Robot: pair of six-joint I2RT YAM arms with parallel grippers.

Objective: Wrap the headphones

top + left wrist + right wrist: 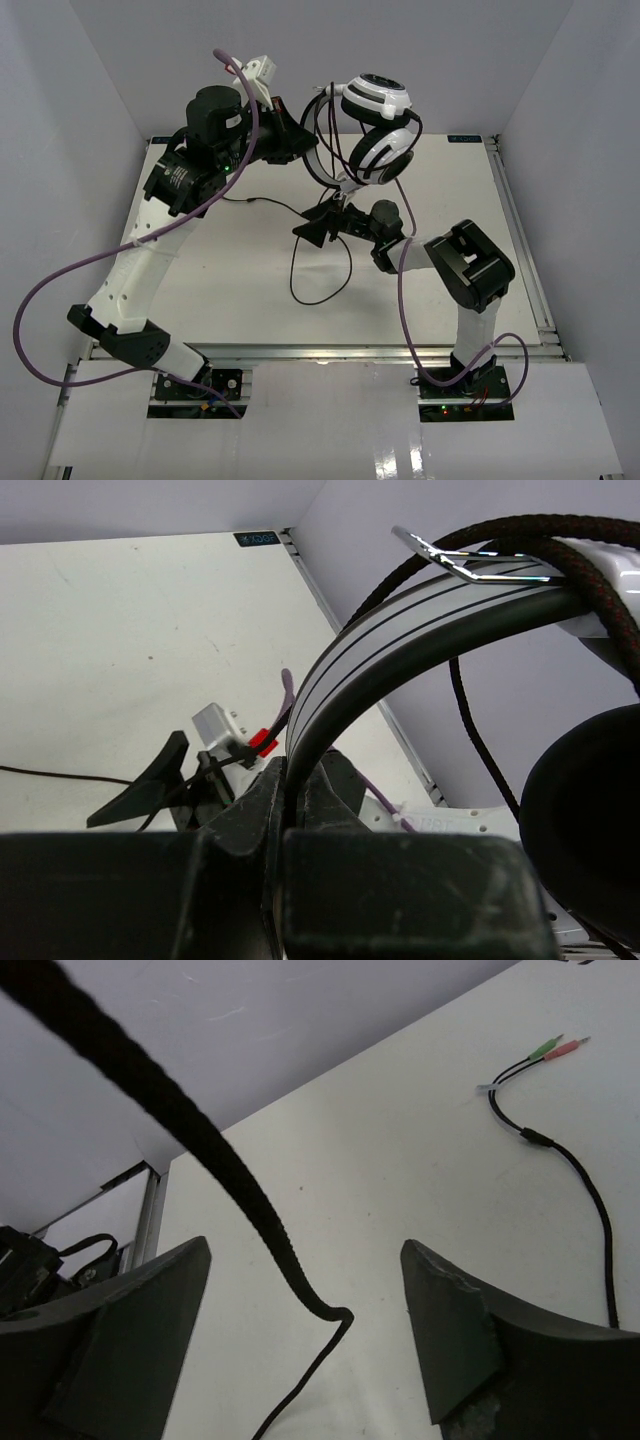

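Note:
The headphones [378,125] hang in the air over the table's far middle, their white-and-black earcups stacked. My left gripper [300,135] is shut on the white headband [400,630], which runs up from between the jaws. Turns of the black braided cable [560,550] lie around the headband's top. Below the earcups my right gripper [322,222] stands open well above the table. The cable [240,1185] hangs slack between its fingers [150,1300], touching neither. The cable's tail loops on the table [300,290] and ends in red and green plugs [555,1050].
Thick purple robot cables [60,280] sag off the left arm and curl by the right base [410,330]. A metal rail [525,250] runs along the white table's right edge. Grey walls enclose the back and both sides.

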